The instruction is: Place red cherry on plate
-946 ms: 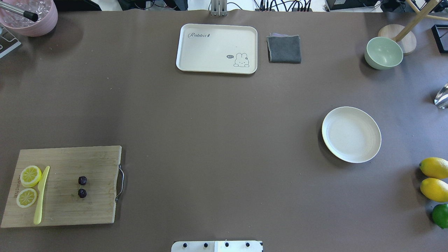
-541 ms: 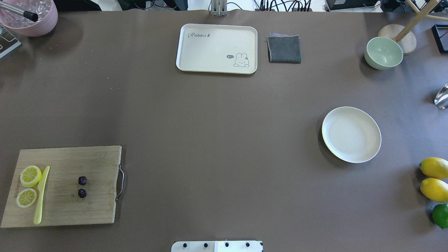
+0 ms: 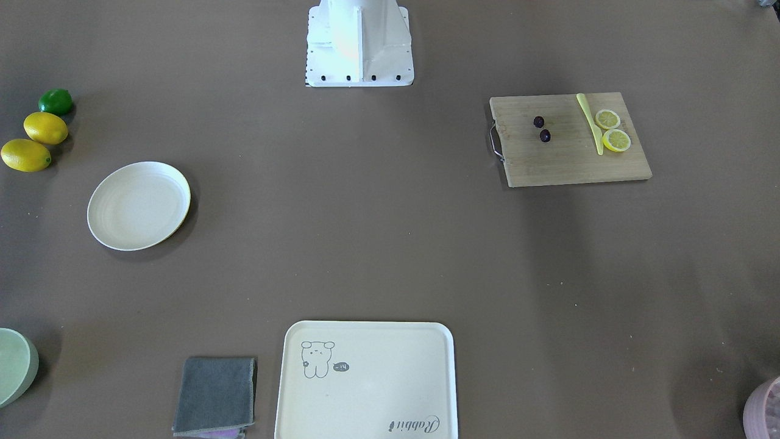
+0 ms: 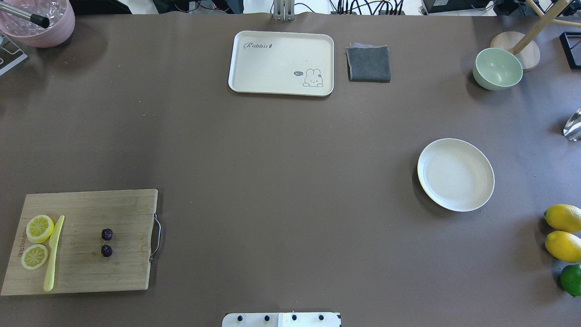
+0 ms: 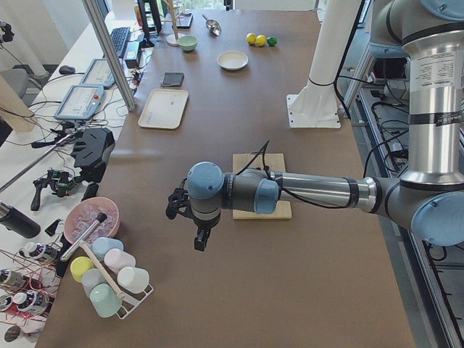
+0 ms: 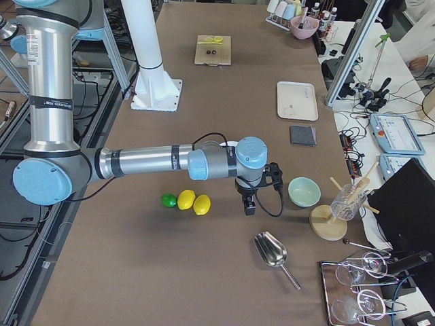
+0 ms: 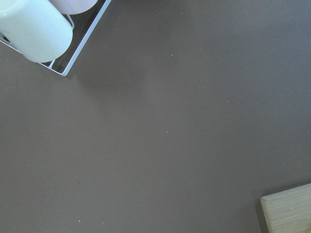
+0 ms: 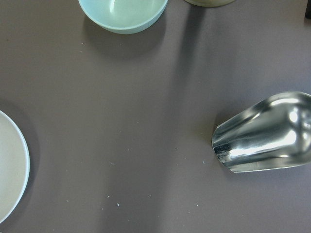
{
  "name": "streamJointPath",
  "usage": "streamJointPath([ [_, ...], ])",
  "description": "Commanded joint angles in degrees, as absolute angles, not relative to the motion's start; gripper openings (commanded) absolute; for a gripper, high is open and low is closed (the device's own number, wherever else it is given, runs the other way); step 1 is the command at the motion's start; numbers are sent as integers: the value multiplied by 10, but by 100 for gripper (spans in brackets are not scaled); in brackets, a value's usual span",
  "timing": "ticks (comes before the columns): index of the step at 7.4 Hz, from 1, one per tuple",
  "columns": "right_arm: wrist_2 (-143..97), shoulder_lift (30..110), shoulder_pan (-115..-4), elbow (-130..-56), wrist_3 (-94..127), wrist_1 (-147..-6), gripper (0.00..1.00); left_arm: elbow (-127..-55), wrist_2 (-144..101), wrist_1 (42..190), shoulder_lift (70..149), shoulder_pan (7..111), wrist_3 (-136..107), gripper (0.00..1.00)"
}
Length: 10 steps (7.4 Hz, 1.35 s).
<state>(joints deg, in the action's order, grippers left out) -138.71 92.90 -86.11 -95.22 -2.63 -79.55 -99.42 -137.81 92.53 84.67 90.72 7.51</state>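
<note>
The red cherry (image 4: 106, 235), two tiny dark fruits, lies on the wooden cutting board (image 4: 122, 272) at the near left, also seen as the cherry (image 3: 539, 122) in the front view. The plate (image 4: 455, 175) sits bare at the right, shown again as the plate (image 3: 139, 205). My left gripper (image 5: 199, 239) hangs over the table beyond the board's outer end, toward the cup rack; I cannot tell its state. My right gripper (image 6: 249, 204) hovers between plate and green bowl; its state cannot be told either.
Two lemon slices (image 4: 40, 228) and a yellow knife (image 4: 53, 254) share the board. A cream tray (image 4: 281, 88), grey cloth (image 4: 368, 63) and green bowl (image 4: 497, 68) stand at the back. Lemons (image 4: 563, 218), a lime (image 4: 571, 279) and a metal scoop (image 8: 265, 133) lie at the right.
</note>
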Motion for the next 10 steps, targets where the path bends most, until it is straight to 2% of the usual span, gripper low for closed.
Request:
streamJointPath([
  [1, -1387, 933, -842, -915, -23, -719, 100, -995, -1376, 925, 847, 904, 73, 98],
  [7, -1406, 924, -803, -918, 2, -700, 100, -999, -1378, 926, 846, 903, 40, 98],
  [9, -1401, 885, -733, -920, 74, -697, 99, -999, -1378, 926, 846, 895, 40, 98],
  [10, -1373, 872, -687, -908, 88, -650, 93, -998, -1378, 926, 847, 891, 40, 98],
])
